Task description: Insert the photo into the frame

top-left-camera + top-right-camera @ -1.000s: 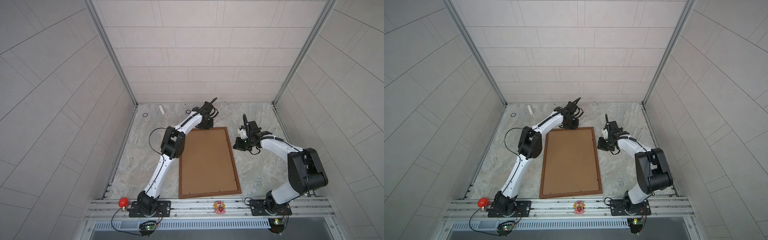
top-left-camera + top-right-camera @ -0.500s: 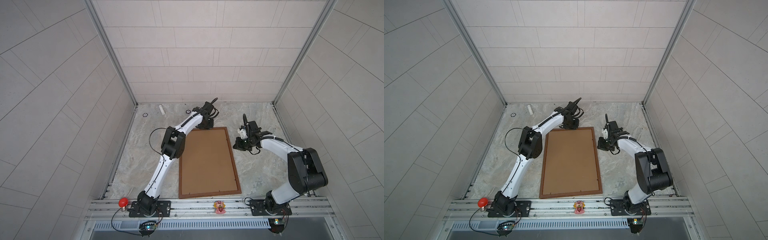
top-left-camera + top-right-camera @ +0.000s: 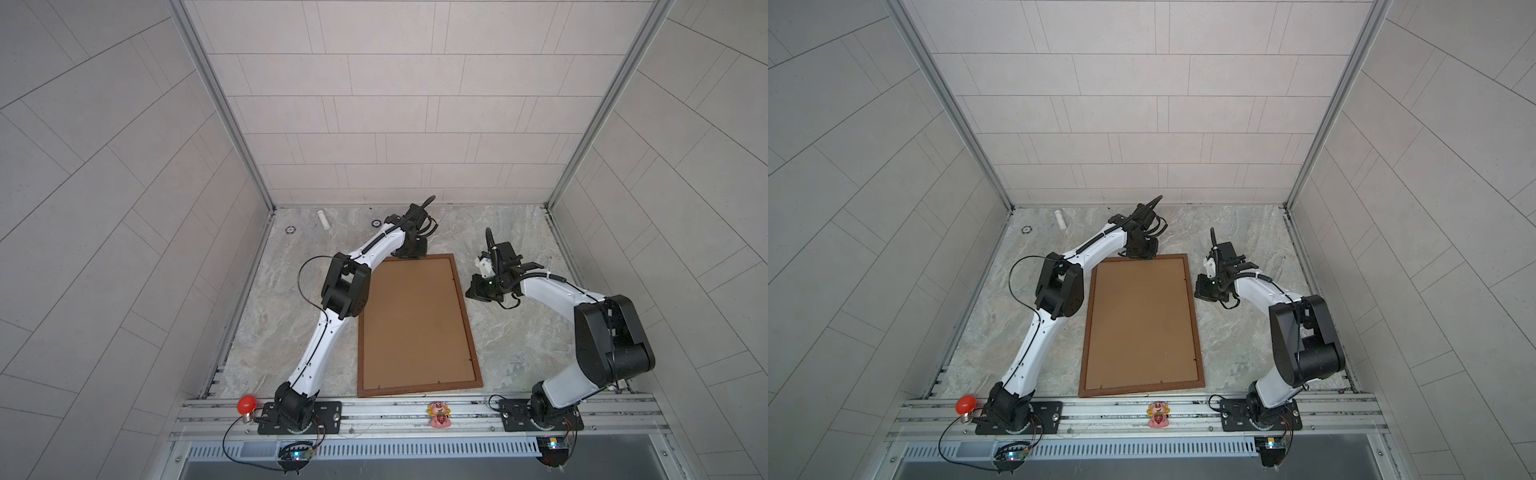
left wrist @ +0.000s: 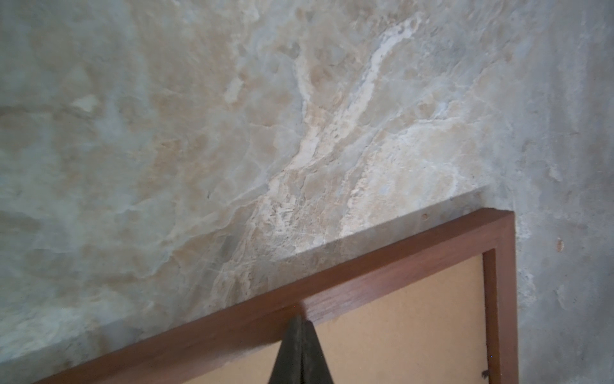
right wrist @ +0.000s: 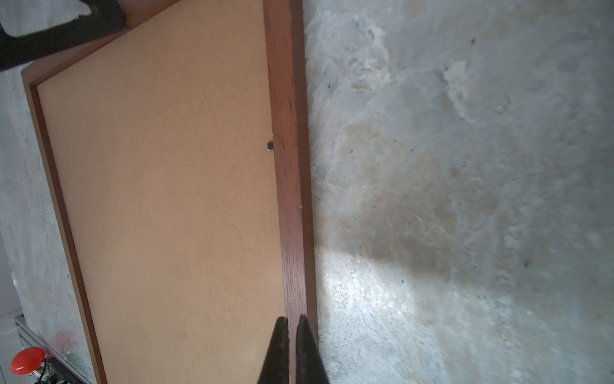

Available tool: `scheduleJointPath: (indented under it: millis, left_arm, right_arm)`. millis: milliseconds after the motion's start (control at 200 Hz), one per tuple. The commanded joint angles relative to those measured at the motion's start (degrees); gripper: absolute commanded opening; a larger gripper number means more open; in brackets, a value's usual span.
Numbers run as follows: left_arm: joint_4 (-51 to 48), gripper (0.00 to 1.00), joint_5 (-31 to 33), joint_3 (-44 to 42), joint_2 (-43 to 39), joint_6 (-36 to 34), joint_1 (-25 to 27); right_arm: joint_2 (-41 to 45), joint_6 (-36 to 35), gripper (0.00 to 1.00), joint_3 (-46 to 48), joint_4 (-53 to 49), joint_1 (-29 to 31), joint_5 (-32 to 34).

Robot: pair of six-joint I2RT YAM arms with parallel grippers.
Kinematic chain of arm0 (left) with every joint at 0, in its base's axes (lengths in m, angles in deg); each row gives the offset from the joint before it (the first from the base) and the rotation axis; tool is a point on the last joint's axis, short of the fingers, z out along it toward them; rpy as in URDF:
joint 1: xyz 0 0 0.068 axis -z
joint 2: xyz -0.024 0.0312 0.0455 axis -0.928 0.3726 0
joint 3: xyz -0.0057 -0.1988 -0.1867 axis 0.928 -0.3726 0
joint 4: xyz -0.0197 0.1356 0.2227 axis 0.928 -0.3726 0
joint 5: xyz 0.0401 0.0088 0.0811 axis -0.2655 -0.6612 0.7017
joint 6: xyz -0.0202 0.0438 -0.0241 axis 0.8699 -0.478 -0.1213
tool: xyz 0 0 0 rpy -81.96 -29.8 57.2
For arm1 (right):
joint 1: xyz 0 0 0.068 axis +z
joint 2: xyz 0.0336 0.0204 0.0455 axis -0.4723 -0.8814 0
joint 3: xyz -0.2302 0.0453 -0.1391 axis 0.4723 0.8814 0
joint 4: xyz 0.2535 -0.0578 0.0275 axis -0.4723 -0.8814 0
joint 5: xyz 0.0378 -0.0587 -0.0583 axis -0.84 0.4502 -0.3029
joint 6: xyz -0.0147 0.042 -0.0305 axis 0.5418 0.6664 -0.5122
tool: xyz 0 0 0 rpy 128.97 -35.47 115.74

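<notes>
The frame (image 3: 466, 316) (image 3: 1195, 316) of thin dark brown wood lies flat on the marbled table, with a plain brown backing board (image 3: 415, 320) filling it. The photo is hidden. In both top views my left gripper (image 3: 410, 252) (image 3: 1140, 252) sits at the frame's far rail. In the left wrist view it (image 4: 300, 317) is shut, its tip against the inner edge of that rail (image 4: 382, 266). My right gripper (image 3: 478, 291) (image 3: 1204, 291) is at the frame's right rail. In the right wrist view it (image 5: 292, 319) is slightly open over that rail (image 5: 289, 166), gripping nothing.
A small white cylinder (image 3: 323, 219) and two small rings (image 3: 290, 229) (image 3: 376, 223) lie near the back wall. A red button (image 3: 246, 404) and a pink toy (image 3: 439, 413) sit on the front metal rail. Tiled walls close in three sides.
</notes>
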Motion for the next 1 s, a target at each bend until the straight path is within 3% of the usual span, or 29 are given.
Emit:
scheduleJointPath:
  millis: [0,545,996]
  left_arm:
    - [-5.5,0.0,1.0,-3.2,-0.2,0.0,0.1]
    - [-1.2,0.0,1.3,-10.2,-4.4,1.2,-0.2]
    - [-3.3,0.0,-0.4,-9.3,-1.4,-1.0,-0.2]
  right_arm:
    - [-0.9,-0.2,0.0,0.6,0.0,-0.2,-0.3]
    - [-1.7,-0.1,0.0,0.4,0.4,-0.1,-0.7]
    - [-2.1,-0.1,0.0,0.5,0.6,-0.4,-0.9]
